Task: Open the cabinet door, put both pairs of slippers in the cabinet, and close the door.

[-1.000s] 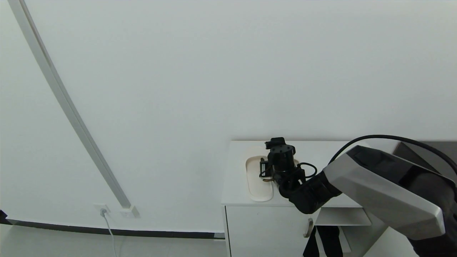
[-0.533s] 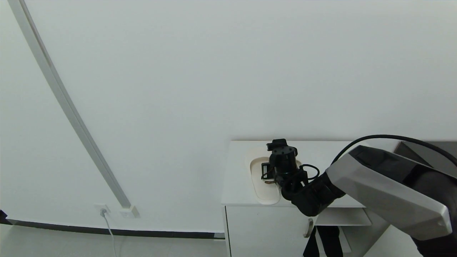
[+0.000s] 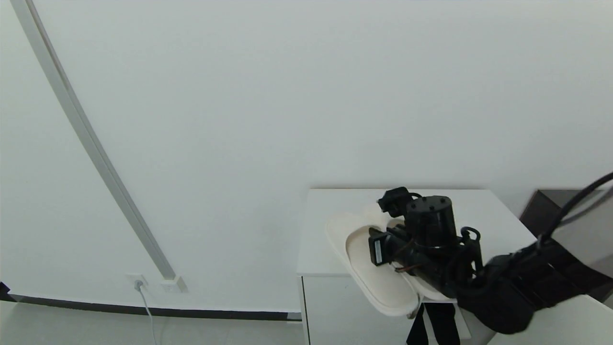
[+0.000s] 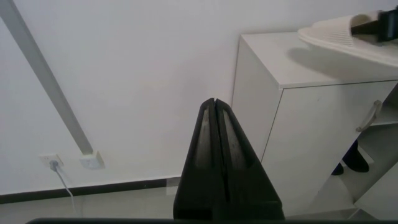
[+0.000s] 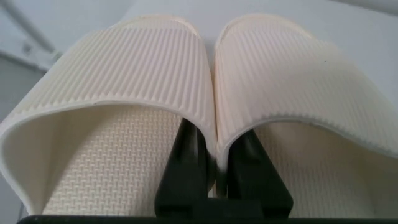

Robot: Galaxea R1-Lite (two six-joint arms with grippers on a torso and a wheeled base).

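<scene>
A pair of cream slippers (image 3: 378,273) hangs over the front edge of the white cabinet's top (image 3: 318,230), tilted down. My right gripper (image 3: 390,242) is shut on them, its fingers pinching the two inner side walls together (image 5: 214,146). The ribbed straps of the slippers (image 5: 143,81) fill the right wrist view. The cabinet's left door (image 3: 354,306) is closed, its handle (image 3: 414,306) just under the slippers. My left gripper (image 4: 215,109) is shut on nothing, low and off to the left of the cabinet (image 4: 298,118), with the slippers (image 4: 348,34) above it.
To the right of the door handle (image 4: 372,116) the cabinet has an open compartment holding dark shapes (image 3: 433,323). A grey conduit (image 3: 91,139) runs down the white wall to a socket (image 3: 137,282) with a cable. Bare floor lies left of the cabinet.
My right gripper has lifted the pair of slippers off the cabinet top and drawn them forward and to the right, past the front edge. The right arm has pulled back.
</scene>
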